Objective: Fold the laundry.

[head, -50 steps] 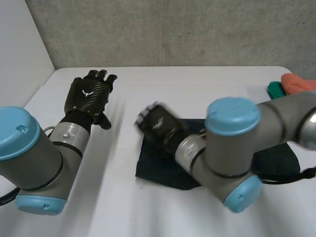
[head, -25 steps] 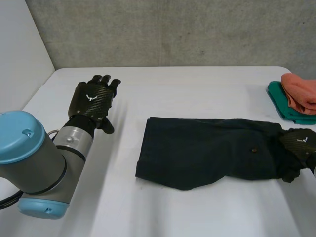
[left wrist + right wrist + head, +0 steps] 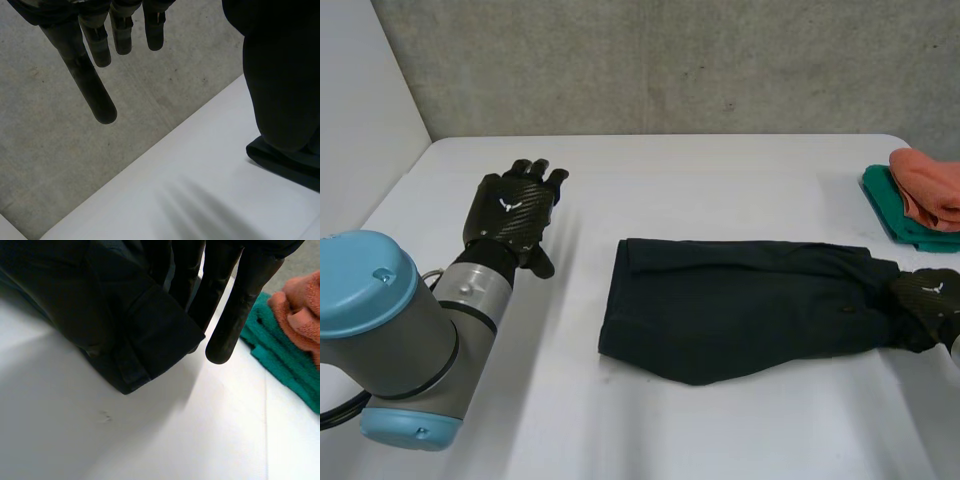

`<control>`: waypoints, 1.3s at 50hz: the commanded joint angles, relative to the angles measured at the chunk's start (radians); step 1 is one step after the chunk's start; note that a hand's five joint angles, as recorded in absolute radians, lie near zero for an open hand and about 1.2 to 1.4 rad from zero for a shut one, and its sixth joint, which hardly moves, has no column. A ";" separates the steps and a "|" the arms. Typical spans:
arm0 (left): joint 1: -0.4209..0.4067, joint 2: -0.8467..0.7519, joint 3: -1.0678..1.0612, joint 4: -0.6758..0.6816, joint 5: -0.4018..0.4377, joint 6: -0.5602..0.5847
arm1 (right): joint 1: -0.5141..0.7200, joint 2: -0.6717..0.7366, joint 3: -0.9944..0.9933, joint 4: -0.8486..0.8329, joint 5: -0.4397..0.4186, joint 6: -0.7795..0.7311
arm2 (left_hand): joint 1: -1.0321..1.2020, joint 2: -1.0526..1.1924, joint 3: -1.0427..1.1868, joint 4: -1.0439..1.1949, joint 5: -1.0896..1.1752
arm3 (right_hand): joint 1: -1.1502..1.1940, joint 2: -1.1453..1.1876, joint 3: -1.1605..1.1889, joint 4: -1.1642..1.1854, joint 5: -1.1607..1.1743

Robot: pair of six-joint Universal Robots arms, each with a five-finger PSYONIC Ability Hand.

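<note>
A dark navy garment (image 3: 740,305) lies spread lengthwise across the middle of the white table (image 3: 720,180). My right hand (image 3: 927,300) is at its right end, where the cloth narrows into the hand. In the right wrist view the fingers (image 3: 235,300) pinch the hemmed end of the garment (image 3: 115,325), which is raised a little off the table. My left hand (image 3: 510,215) hovers open over the table, apart from the garment's left edge, with its fingers (image 3: 100,50) straight and nothing in them.
A folded orange towel (image 3: 928,185) sits on a folded green one (image 3: 892,205) at the table's far right edge, close behind my right hand. A grey wall (image 3: 670,60) runs along the table's back edge.
My right arm swept from the garment's left part to its right end and closed its fingers on the cloth there. The left hand drifted slightly forward.
</note>
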 commanded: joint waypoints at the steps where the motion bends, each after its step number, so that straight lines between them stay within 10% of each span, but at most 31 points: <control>1: 0.002 0.012 -0.001 0.000 0.001 0.000 | 0.031 -0.102 -0.053 0.039 0.014 -0.031 | -0.026 -0.029 -0.042 -0.661 -0.048 | 0.604 0.230 0.251 0.206 0.317; 20: 0.013 0.032 -0.015 0.000 -0.001 0.000 | 0.840 0.086 -0.434 0.128 -0.003 -0.268 | -0.026 -0.029 -0.042 -0.661 -0.048 | 0.604 0.230 0.251 0.206 0.317; 31: 0.022 0.032 -0.009 0.000 0.001 0.000 | 0.954 0.229 -0.489 0.124 -0.005 -0.305 | -0.026 -0.029 -0.042 -0.661 -0.048 | 0.398 0.024 0.045 -0.001 0.111; 36: 0.021 0.030 0.000 0.000 0.001 0.002 | 0.937 0.180 -0.521 0.095 0.103 -0.133 | -0.026 -0.029 -0.042 -0.661 -0.048 | -0.514 -0.888 -0.867 -0.912 -0.801; 44: 0.012 0.032 -0.004 0.000 0.001 0.000 | 0.638 -0.019 -0.445 0.147 0.372 0.311 | -0.026 -0.029 -0.042 -0.661 -0.048 | -0.618 -0.992 -0.970 -1.016 -0.904; 56: 0.009 0.020 -0.014 0.002 0.002 0.002 | 0.123 -0.101 -0.086 0.142 0.043 0.132 | -0.026 -0.029 -0.042 -0.661 -0.048 | -0.519 -0.893 -0.872 -0.918 -0.806; 65: 0.002 0.015 -0.015 0.002 0.002 0.000 | -0.002 -0.046 -0.020 0.064 -0.071 0.040 | -0.026 -0.029 -0.042 -0.661 -0.048 | -0.432 -0.805 -0.784 -0.830 -0.718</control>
